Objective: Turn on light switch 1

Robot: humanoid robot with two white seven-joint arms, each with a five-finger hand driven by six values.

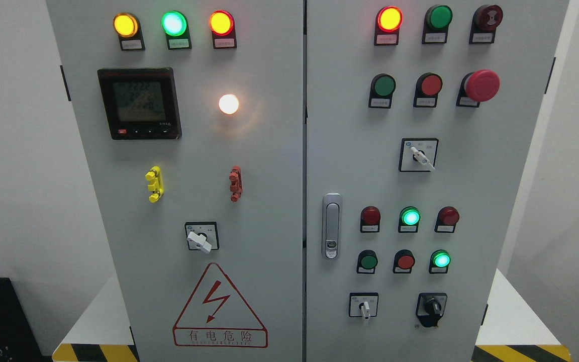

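Switch knob (200,242) sits above a red warning triangle (219,307) reading 有电危险; no hand shows.

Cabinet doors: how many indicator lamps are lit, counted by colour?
Yellow lamp: 1
Green lamps: 3
Red lamps: 2
White lamp: 1
Total: 7

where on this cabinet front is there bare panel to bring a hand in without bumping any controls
Bare patches: left door between the meter and the yellow handle, and beside the warning triangle. On the right door, the strip above the door latch. Crowded: the right door's lower button cluster around the lit green lamp and its top rows. No robot hand is in view.
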